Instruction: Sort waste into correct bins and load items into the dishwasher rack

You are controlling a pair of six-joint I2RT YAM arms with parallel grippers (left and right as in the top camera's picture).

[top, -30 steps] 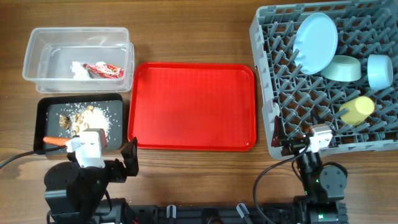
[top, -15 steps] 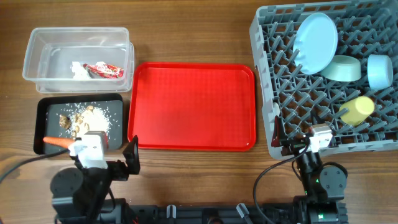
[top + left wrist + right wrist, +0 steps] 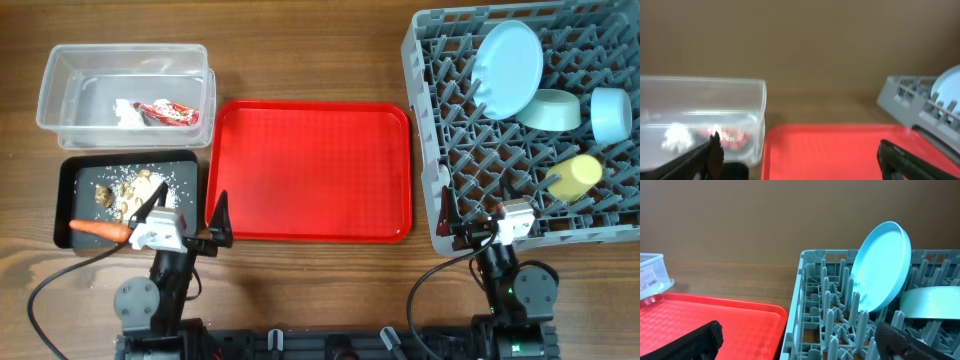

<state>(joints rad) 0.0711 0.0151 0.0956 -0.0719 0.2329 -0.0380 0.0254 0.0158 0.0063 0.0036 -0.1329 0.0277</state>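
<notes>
The grey dishwasher rack [image 3: 470, 140] at the right holds the pale blue plate [image 3: 508, 68] on edge, a pale green bowl [image 3: 550, 110], a pale blue bowl [image 3: 610, 113] and a yellow cup [image 3: 575, 177]. The spoon is not visible. The clear tub [image 3: 70, 70] holds a red wrapper [image 3: 168, 114] and white tissue [image 3: 125, 110]. The black tray [image 3: 70, 190] holds rice scraps [image 3: 160, 190], a brown lump [image 3: 103, 194] and a carrot [image 3: 100, 229]. My left gripper [image 3: 188, 207] is open and empty between the black tray and the red tray. My right gripper [image 3: 470, 228] is open and empty at the rack's front left corner.
The large red tray [image 3: 310, 170] lies bare in the middle. In the left wrist view the gripper [image 3: 802, 165] faces the clear tub [image 3: 702, 120] and red tray [image 3: 840, 150]. In the right wrist view the gripper [image 3: 800, 345] faces the rack [image 3: 840, 305] and plate [image 3: 880, 265].
My left arm has moved forward and shifted a little right, its open gripper now pointing toward the back. The right arm has not moved.
</notes>
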